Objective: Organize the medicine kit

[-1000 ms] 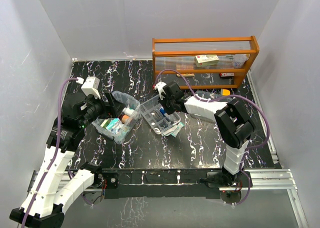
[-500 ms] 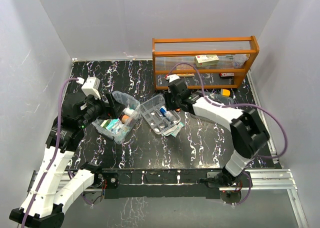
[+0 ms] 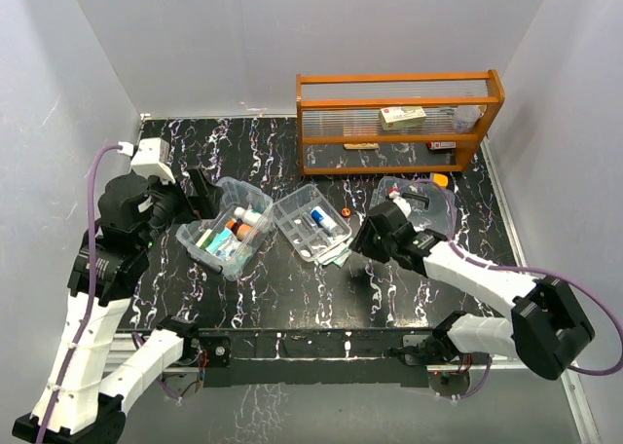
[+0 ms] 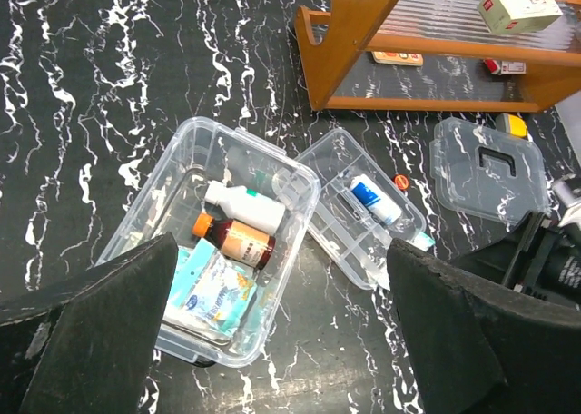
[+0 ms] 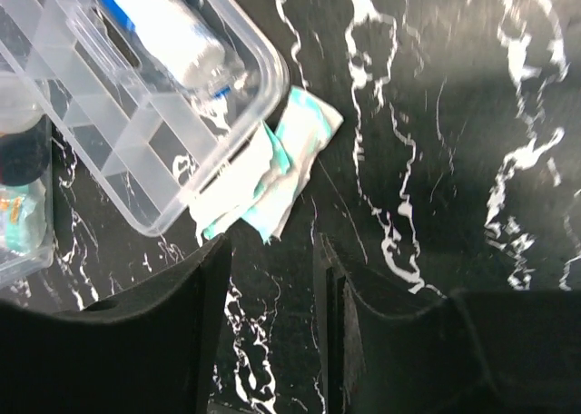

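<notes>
The clear medicine kit box (image 3: 255, 254) stands left of centre and holds a white bottle (image 4: 243, 205), a brown bottle with an orange cap (image 4: 238, 241) and teal packets (image 4: 211, 291). The divided insert tray (image 3: 297, 232) lies beside it with a blue-and-white tube (image 4: 374, 201) in it. Teal-white packets (image 5: 272, 173) stick out from under the tray's near corner. The clear lid with a dark handle (image 3: 414, 193) lies to the right. My left gripper (image 4: 281, 341) is wide open and empty above the box. My right gripper (image 5: 272, 296) is open and empty, low over the table just near the packets.
An orange wooden rack (image 3: 399, 113) with a ribbed clear panel stands at the back, with small boxes on it. A small red cap (image 3: 346, 211) lies on the table by the tray. A yellow-orange item (image 3: 440, 180) lies beside the lid.
My right gripper has pulled away from the insert tray, down and to the right, and now sits low beside the packets. My left arm has drawn back to the left, uncovering the box.
</notes>
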Action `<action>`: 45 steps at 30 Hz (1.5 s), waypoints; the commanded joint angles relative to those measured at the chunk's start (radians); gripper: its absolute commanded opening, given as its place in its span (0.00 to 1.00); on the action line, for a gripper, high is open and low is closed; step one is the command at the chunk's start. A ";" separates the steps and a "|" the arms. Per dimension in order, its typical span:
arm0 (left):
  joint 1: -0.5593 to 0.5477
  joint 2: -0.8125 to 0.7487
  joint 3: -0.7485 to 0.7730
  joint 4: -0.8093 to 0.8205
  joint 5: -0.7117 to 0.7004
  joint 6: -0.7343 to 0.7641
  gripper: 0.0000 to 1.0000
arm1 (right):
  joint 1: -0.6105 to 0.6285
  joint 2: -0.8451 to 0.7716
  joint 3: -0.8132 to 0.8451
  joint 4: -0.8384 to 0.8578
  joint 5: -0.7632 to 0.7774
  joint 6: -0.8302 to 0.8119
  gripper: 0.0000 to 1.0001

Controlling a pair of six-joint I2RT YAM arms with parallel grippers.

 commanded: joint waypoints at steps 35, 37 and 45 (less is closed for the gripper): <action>-0.002 -0.066 -0.071 0.090 0.209 0.007 0.99 | -0.001 0.238 -0.058 0.389 -0.094 0.262 0.29; -0.001 -0.069 -0.075 0.087 0.209 0.007 0.99 | -0.001 0.244 -0.056 0.391 -0.089 0.272 0.29; -0.001 -0.069 -0.079 0.075 0.215 0.006 0.99 | 0.000 0.250 -0.045 0.384 -0.073 0.285 0.10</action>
